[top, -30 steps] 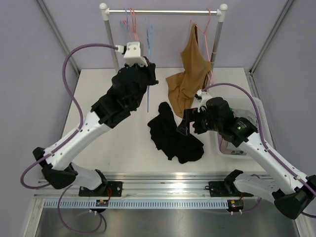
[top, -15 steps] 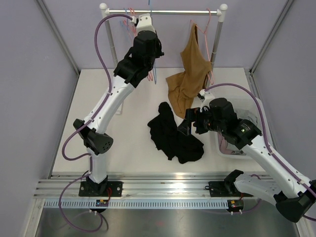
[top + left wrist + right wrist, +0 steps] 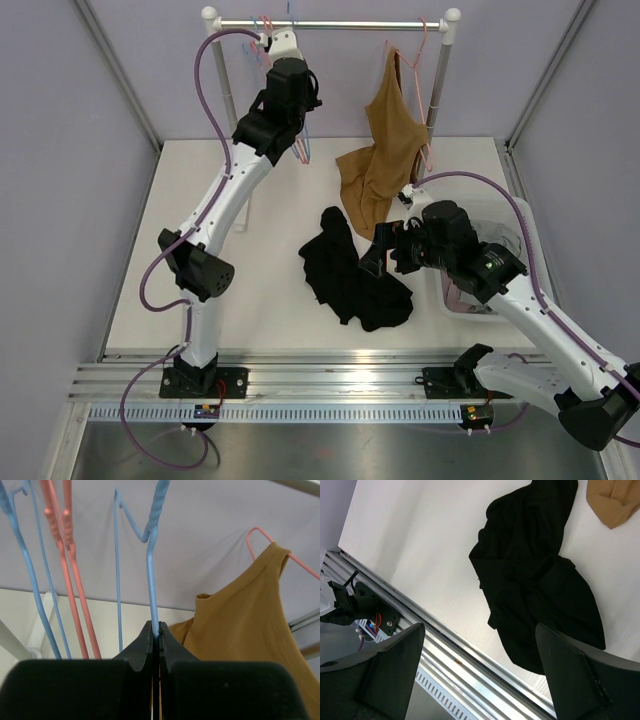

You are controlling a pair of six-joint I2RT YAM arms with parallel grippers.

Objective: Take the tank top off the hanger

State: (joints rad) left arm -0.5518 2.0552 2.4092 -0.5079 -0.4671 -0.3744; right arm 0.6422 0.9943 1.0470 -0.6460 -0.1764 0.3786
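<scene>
A black tank top lies crumpled on the table, off any hanger; it also shows in the right wrist view. My left gripper is raised by the rail, shut on the stem of a bare blue hanger. My right gripper is open and empty, hovering well above the black tank top's right side. A brown tank top hangs on a pink hanger at the rail's right end; its lower part rests on the table. It also shows in the left wrist view.
The clothes rail spans the back on two white posts. Other pink and blue hangers hang at its left end. A clear bin sits on the table's right side under my right arm.
My left arm has moved closer to the rail, carrying the blue hanger with it. My right gripper has barely moved and stays open over the black tank top.
</scene>
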